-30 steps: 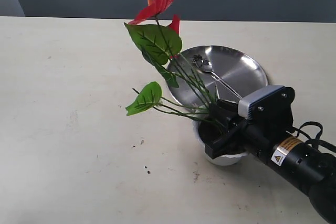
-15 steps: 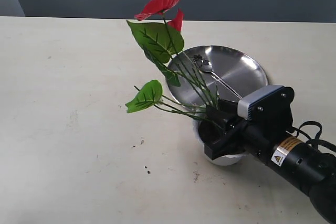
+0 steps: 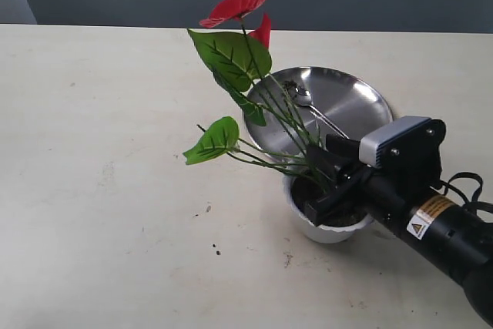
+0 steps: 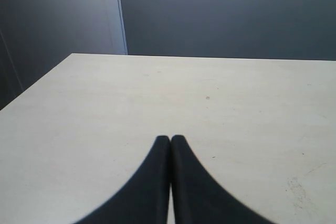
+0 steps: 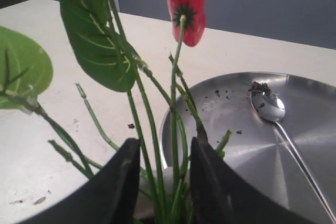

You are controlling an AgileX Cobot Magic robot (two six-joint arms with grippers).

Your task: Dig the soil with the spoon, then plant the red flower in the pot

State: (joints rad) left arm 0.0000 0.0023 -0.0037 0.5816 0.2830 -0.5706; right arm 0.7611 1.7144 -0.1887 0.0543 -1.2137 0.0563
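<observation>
The stems of the red flower (image 5: pixel 176 103) stand right between the parted fingers of your right gripper (image 3: pixel 320 182) — leaves and blooms spread above and ahead of it. The pot (image 3: pixel 308 226) sits just under the fingertips. Ahead on its right lie the plate (image 3: pixel 354 102) and spoon (image 3: pixel 302 98). On its left the table (image 3: pixel 100 152) is bare — room to move.

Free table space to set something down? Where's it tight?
Free: the wide bare table left of the red flower and pot, plus the strip behind the steel plate. Crowded: the right side, where pot, plate with spoon and right gripper bunch together.
</observation>
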